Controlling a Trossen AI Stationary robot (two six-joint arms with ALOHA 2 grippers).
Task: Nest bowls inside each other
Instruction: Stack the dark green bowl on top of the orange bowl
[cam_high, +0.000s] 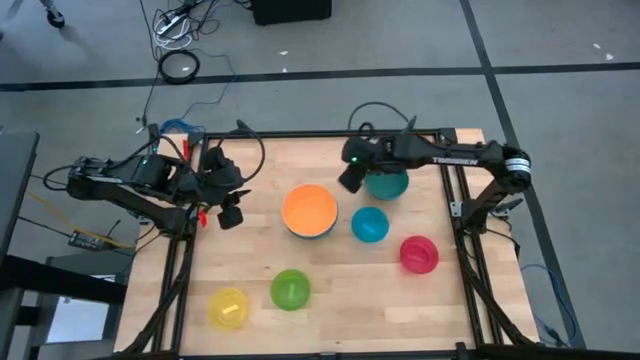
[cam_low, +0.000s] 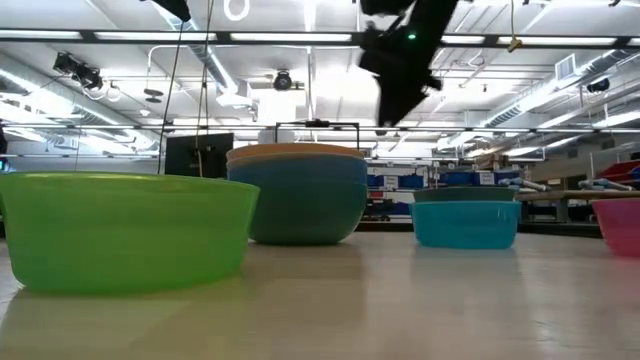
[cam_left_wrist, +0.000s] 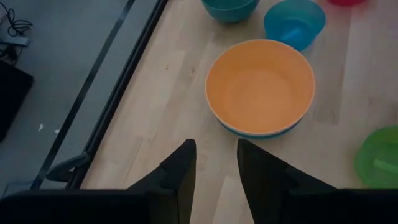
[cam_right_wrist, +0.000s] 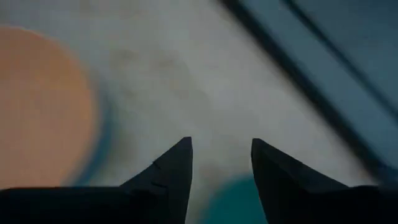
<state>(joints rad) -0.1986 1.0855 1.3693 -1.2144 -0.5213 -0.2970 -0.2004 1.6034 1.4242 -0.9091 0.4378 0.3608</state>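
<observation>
An orange bowl sits nested in a blue bowl at the table's middle. A teal bowl stands behind it to the right. A cyan bowl, a pink-red bowl, a lime green bowl and a yellow bowl rest singly on their bases. My right gripper hangs open above the table between the orange and teal bowls, holding nothing. My left gripper waits open left of the orange bowl.
The table's black frame runs along its left, right and far edges. Bare wood lies between the bowls and along the near edge. Cables and a dark box lie on the floor beyond the far edge.
</observation>
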